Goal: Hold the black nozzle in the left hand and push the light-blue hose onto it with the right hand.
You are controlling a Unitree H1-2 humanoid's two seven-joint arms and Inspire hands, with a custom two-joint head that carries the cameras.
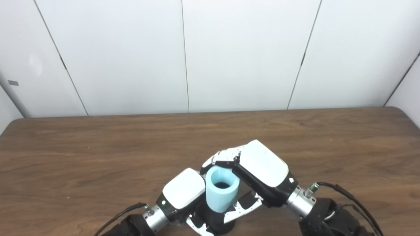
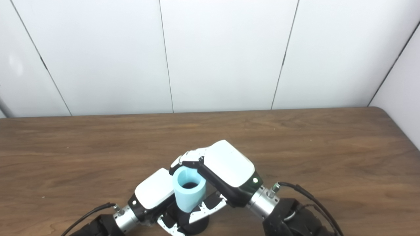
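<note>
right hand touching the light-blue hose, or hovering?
Touching. In the left eye view the right hand wraps the light-blue hose: fingers curl over its far rim and the thumb presses its lower side, no gap visible.

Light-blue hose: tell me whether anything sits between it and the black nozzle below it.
Nothing visible does. The light-blue foam hose, gripped by the right hand, stands upright with its lower end meeting the black nozzle held by the left hand; the hands' fingers lie around the joint, not inside it.

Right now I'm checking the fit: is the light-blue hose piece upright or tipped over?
Upright. The light-blue hose piece stands with its open mouth facing up, its lower end on the black nozzle, between both robot hands.
</note>
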